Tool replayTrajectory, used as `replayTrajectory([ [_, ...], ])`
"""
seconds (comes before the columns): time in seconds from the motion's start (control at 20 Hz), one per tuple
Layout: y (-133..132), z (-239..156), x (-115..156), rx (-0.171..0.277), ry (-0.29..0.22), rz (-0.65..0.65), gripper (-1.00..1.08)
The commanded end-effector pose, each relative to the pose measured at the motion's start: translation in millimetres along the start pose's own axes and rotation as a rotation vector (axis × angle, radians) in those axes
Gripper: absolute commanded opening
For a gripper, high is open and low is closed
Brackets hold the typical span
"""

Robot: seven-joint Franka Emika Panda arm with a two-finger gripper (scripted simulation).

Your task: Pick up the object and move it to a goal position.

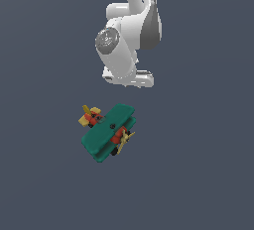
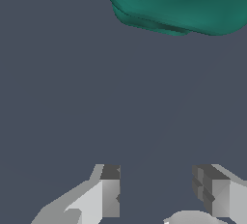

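Observation:
The object (image 1: 109,132) is a small toy biplane with two teal-green wings, a red-orange body, a yellow propeller and tail, and black wheels. It lies on the grey floor in the exterior view, below the white arm's hand (image 1: 128,78). In the wrist view only a curved edge of a teal wing (image 2: 183,3) shows, well apart from the fingers. My gripper (image 2: 161,189) stands open, with bare floor between its two grey fingertips (image 2: 110,189). In the exterior view the fingers are hidden behind the hand.
A plain dark grey floor (image 1: 198,174) surrounds the plane on every side. The white arm (image 1: 131,21) rises out of the exterior view above it.

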State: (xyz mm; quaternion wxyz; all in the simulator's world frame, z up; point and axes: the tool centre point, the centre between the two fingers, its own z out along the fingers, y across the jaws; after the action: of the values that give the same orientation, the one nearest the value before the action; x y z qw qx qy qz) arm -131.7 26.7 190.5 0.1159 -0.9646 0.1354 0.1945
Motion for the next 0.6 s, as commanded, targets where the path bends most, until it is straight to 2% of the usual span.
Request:
replayTrajectory([
  [0.0, 4.5, 3.6, -1.3, -0.029, -0.007, 0.003, 0.28],
  [0.55, 30.1, 20.3, -7.7, -0.191, -0.037, 0.022, 0.28],
])
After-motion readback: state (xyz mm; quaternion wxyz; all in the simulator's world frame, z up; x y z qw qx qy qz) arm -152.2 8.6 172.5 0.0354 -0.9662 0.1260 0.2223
